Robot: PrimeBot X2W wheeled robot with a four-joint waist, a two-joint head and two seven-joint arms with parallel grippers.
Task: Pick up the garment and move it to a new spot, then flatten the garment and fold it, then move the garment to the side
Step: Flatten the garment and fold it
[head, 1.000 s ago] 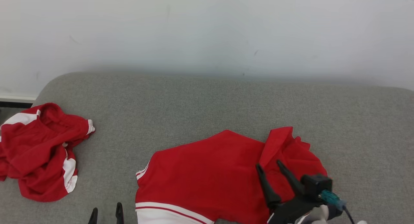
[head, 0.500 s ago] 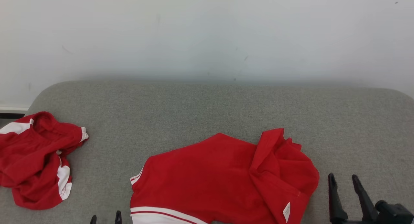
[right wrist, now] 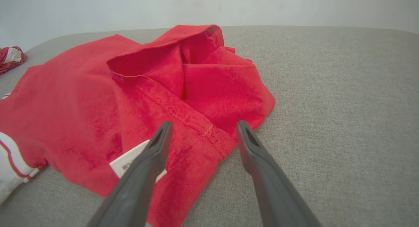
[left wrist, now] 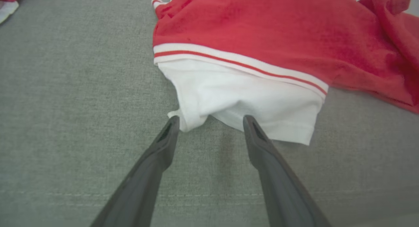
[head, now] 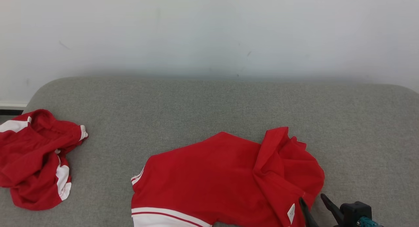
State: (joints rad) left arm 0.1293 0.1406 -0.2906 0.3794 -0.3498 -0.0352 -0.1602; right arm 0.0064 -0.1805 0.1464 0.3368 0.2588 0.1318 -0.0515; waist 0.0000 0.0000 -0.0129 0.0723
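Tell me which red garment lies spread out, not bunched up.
The centre garment, mostly flat with a white band; the left garment is a crumpled heap.

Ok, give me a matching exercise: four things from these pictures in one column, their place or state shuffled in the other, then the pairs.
Things
1. spread garment
2. crumpled garment
3. white label
4. left pincer

Places or states
A. open, tips by the spread garment's white part
B. far left of the grey cushion
C. middle of the cushion, right side rumpled
D. on the spread garment's near right corner

Pairs: 1-C, 2-B, 3-D, 4-A
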